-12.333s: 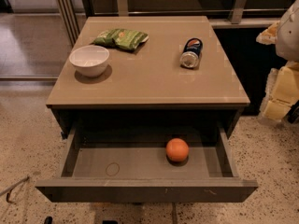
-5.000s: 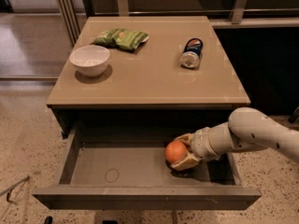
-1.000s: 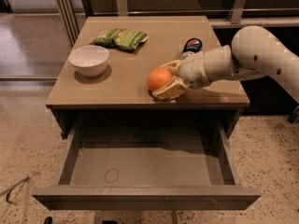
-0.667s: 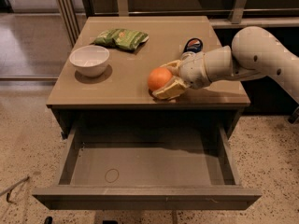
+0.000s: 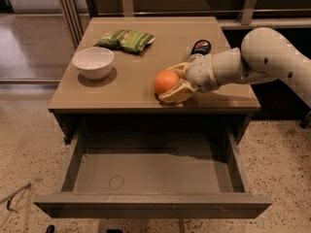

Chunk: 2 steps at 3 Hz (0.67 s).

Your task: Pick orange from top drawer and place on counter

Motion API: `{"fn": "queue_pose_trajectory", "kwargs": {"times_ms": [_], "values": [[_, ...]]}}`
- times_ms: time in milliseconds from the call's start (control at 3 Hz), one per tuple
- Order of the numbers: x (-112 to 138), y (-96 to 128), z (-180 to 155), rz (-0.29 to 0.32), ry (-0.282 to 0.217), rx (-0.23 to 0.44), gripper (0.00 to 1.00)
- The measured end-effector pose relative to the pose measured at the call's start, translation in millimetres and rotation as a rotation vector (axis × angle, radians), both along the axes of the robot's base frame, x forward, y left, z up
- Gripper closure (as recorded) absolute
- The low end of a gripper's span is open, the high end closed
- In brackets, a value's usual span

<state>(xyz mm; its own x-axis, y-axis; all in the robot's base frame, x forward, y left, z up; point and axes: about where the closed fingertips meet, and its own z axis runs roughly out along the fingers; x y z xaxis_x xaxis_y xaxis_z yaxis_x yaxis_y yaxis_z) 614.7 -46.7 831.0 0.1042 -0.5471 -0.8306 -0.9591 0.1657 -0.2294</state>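
The orange (image 5: 165,81) rests low over the front right part of the tan counter (image 5: 131,76), between the fingers of my gripper (image 5: 175,83). The gripper reaches in from the right on a white arm and is opening around the orange, one cream finger (image 5: 176,95) below it and one behind. Whether the orange touches the counter I cannot tell. The top drawer (image 5: 150,174) is pulled fully open below the counter and holds nothing but a faint ring mark (image 5: 116,182) on its floor.
A white bowl (image 5: 93,62) stands at the counter's left. A green snack bag (image 5: 125,39) lies at the back. A can (image 5: 200,47) lies on its side behind the gripper. Speckled floor surrounds the cabinet, with metal rails at the back.
Since 5 s ago the orange was lifted out of the drawer and carried over the counter. In the last second the gripper and orange have barely moved.
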Motion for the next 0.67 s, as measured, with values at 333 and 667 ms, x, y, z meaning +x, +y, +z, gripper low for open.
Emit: {"fn": "queue_pose_trajectory", "kwargs": {"times_ms": [333,667], "values": [[0.0,0.0,0.0,0.0,0.0,0.0,0.17],[0.0,0.1,0.0,0.0,0.0,0.0,0.0]]}}
